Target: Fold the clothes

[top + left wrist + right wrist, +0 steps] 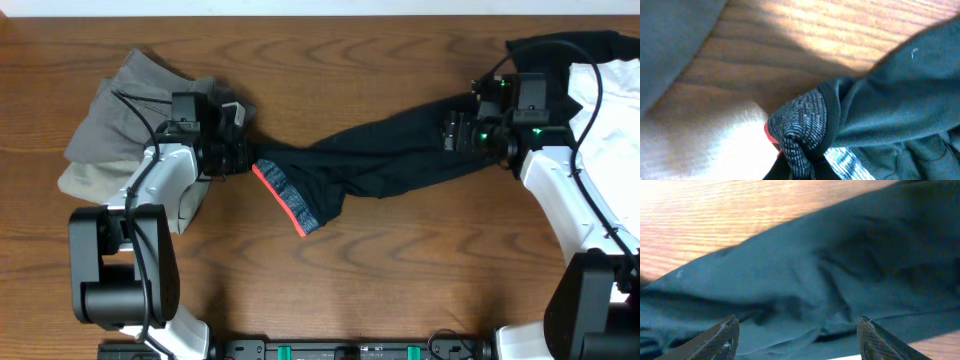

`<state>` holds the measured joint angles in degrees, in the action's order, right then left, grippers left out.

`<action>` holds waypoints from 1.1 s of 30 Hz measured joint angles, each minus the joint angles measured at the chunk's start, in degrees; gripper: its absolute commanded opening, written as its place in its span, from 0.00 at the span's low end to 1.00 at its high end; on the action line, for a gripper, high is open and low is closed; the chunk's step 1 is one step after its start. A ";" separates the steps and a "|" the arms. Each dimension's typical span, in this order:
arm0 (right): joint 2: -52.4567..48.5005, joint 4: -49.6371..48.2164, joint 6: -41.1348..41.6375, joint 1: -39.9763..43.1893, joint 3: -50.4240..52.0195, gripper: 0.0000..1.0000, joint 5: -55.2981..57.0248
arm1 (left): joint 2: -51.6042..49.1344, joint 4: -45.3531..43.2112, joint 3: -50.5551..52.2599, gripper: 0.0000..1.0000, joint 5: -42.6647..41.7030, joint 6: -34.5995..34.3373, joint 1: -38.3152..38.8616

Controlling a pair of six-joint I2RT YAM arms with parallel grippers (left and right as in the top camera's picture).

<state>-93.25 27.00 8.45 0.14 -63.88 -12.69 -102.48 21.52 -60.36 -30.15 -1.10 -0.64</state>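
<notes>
R fingers [720,337] spread wide over black trousers [400,160], L fingers [243,158] pinching waistband [801,125]

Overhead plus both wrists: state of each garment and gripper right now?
trousers: unfolded, pulled into a long bunched strip, waistband flipped showing its red edge.
left gripper: shut on trousers at the waistband end.
right gripper: open, fingers spread over the trouser leg.
grey garment: loosely folded, far left.
beige garment: partly covered by the grey garment, fold unclear.
white garment: loose under the right arm, partly out of frame.
</notes>
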 measured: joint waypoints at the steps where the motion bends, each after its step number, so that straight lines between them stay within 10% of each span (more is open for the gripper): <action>1: 0.00 -0.04 0.00 0.44 0.00 0.74 0.74 | 0.42 1.03 0.00 0.06 -0.22 0.02 0.00; 17: 0.00 -5.51 0.02 14.08 0.00 0.84 6.91 | 33.03 13.29 -0.09 0.06 5.79 0.00 -2.10; 33: -13.33 -12.66 0.02 14.14 -0.02 0.82 0.35 | 35.95 16.24 -0.09 0.06 6.62 0.02 -2.16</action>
<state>-106.59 14.35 8.47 14.28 -63.90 -12.34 -66.52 37.76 -60.45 -23.53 -1.08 -2.81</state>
